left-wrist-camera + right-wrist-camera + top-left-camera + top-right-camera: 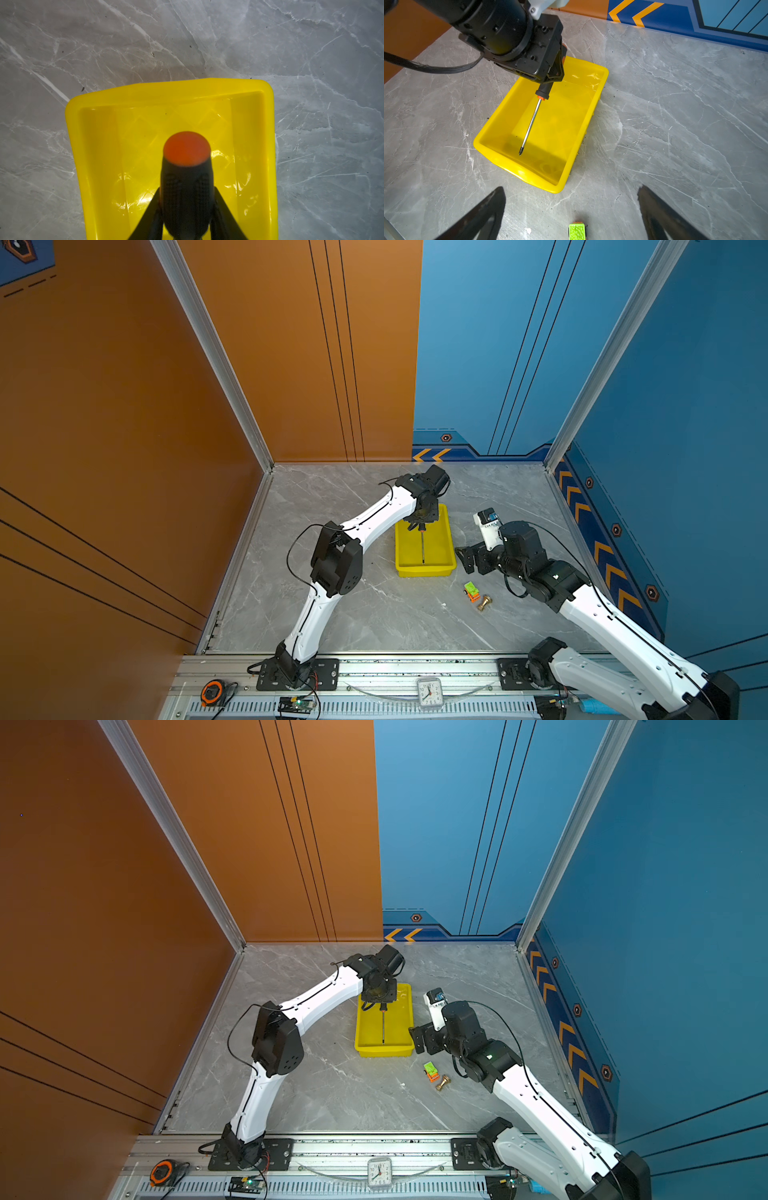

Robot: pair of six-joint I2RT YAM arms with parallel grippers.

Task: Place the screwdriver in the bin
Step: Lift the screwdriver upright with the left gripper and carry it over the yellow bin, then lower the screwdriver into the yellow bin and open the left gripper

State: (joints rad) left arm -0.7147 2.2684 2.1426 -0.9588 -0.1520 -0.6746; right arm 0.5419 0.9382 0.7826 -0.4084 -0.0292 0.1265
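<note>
Yellow bin [424, 571] as landmark: beside its near end my right gripper [571, 188] sits spread, empty. Over the bin the screwdriver [530, 124] slants along its length, tip nearest, handle farthest, pinched by my left gripper [554, 74]; I'd lower, then release.

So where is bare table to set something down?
Free: front centre, between left arm, bin and green toy; back right corner by the blue walls. Crowded: the bin, where left gripper holds screwdriver, right gripper alongside.

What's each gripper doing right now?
Left gripper: closed on screwdriver, over bin.
Right gripper: open, empty.
</note>
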